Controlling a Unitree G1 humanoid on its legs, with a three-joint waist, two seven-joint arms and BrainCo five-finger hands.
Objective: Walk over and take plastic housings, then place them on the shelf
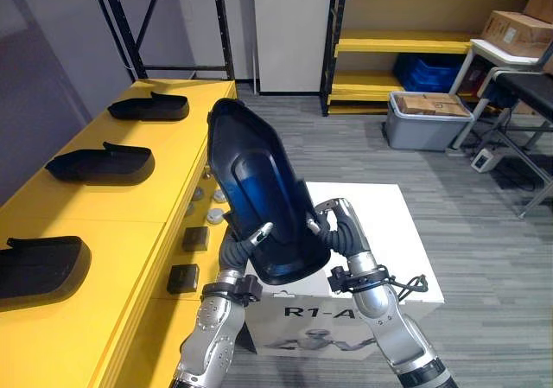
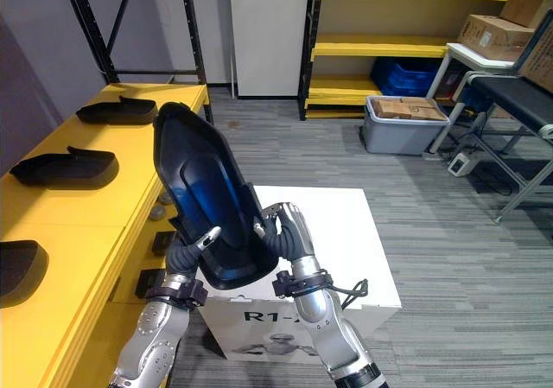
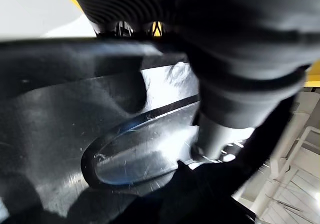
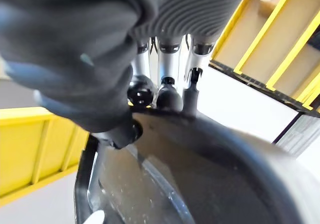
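Note:
I hold a large glossy black plastic housing (image 1: 255, 189) upright and tilted left, above a white box. My left hand (image 1: 232, 254) grips its lower left edge, with a finger curled onto the inner face. My right hand (image 1: 335, 224) clasps the lower right rim. In the left wrist view the thumb (image 3: 220, 134) presses the housing's inner surface (image 3: 100, 134). The right wrist view has fingertips (image 4: 167, 94) hooked over the rim (image 4: 200, 169). Three more black housings (image 1: 149, 107) (image 1: 99, 163) (image 1: 39, 267) lie in a row on the yellow shelf (image 1: 164, 189) at the left.
The white box (image 1: 380, 232) stands right in front, under the arms. Two small black blocks (image 1: 183, 277) sit on the shelf's lower ledge. A grey bin (image 1: 428, 120) holding cardboard and a yellow rack (image 1: 406, 42) stand at the back right, beyond grey carpet.

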